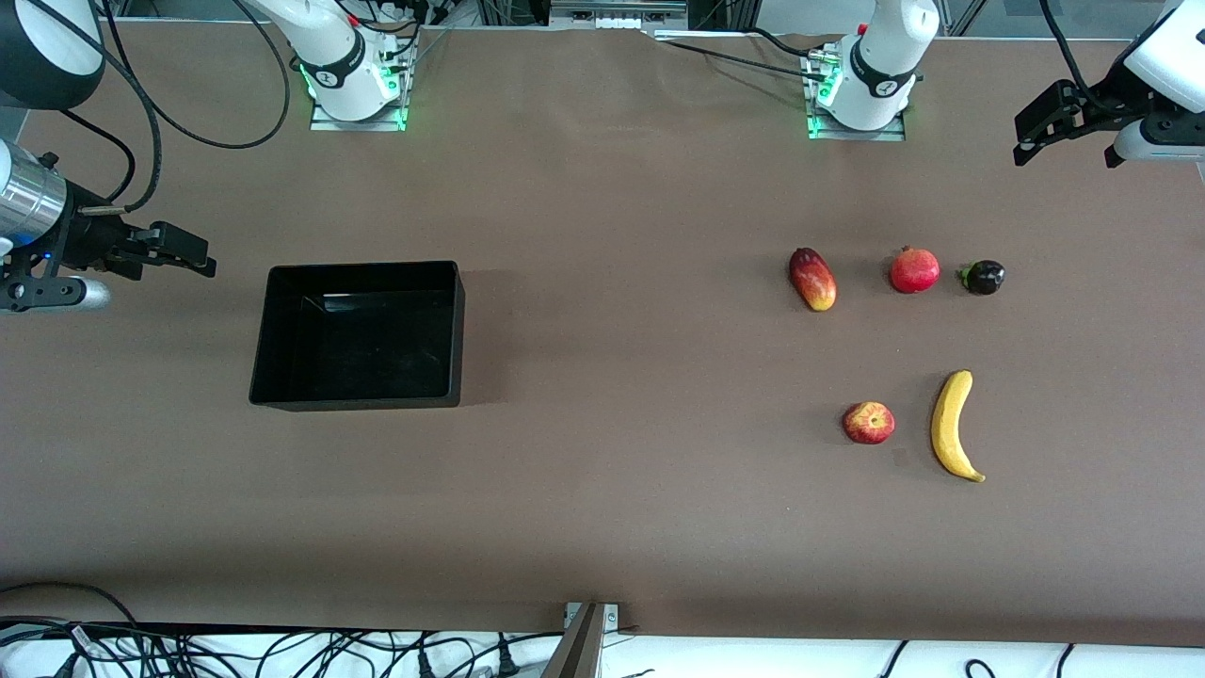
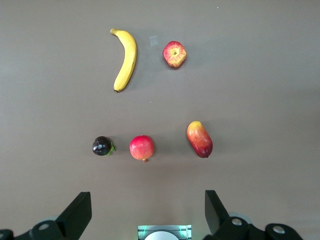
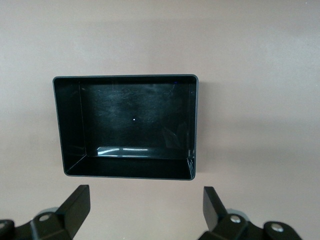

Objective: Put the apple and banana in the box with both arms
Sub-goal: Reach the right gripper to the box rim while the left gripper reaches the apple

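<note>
The apple [image 1: 869, 423] lies on the brown table beside the banana [image 1: 953, 425], toward the left arm's end; both also show in the left wrist view, apple [image 2: 174, 54] and banana [image 2: 125, 59]. The black box [image 1: 360, 335] stands empty toward the right arm's end and shows whole in the right wrist view [image 3: 70, 125]. My left gripper [image 1: 1054, 127] hangs open and empty high over the table's left-arm end [image 2: 147, 212]. My right gripper [image 1: 174, 250] hangs open and empty above the table beside the box [image 3: 145, 210].
A red-yellow mango [image 1: 812, 279], a red pomegranate [image 1: 915, 270] and a dark mangosteen [image 1: 984, 277] lie in a row farther from the front camera than the apple and banana. Cables run along the table's near edge.
</note>
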`<state>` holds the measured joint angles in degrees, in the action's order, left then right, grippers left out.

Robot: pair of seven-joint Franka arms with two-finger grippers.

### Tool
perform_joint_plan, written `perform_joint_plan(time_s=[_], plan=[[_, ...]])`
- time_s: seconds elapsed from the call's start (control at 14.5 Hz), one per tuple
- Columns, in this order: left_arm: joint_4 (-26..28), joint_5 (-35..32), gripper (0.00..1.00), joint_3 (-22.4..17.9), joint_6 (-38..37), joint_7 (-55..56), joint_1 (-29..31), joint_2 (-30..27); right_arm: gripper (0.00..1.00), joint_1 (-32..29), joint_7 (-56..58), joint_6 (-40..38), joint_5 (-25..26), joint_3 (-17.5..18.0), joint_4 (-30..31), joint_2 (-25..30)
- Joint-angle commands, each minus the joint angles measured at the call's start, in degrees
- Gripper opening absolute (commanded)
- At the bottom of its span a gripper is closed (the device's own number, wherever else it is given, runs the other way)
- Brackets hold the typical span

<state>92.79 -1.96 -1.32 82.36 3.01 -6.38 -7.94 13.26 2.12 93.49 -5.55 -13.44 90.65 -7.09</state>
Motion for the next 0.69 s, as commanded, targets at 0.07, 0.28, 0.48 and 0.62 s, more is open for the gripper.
perform_joint_plan(time_s=[0.07, 0.28, 0.48, 0.62], plan=[[-0.68, 1.52, 1.00, -0.26, -0.79, -0.46, -0.12, 0.20, 1.00, 0.01, -0.28, -1.12, 1.06, 0.43, -0.74, 0.50], [-0.68, 1.61, 1.00, -0.26, -0.79, -0.47, -0.12, 0.20, 1.00, -0.08, -0.36, -0.76, 1.24, 0.26, -0.74, 0.23], [-0.68, 1.61, 1.00, -0.26, -0.79, -0.47, -0.12, 0.20, 1.00, 0.18, -1.32, -0.42, 6.49, 0.34, 2.14, -1.17], [-0.68, 1.52, 1.00, -0.26, -0.79, -0.47, -0.12, 0.29, 1.00, 0.18, -2.90, 6.58, 8.18, 0.26, 8.45, -2.05]])
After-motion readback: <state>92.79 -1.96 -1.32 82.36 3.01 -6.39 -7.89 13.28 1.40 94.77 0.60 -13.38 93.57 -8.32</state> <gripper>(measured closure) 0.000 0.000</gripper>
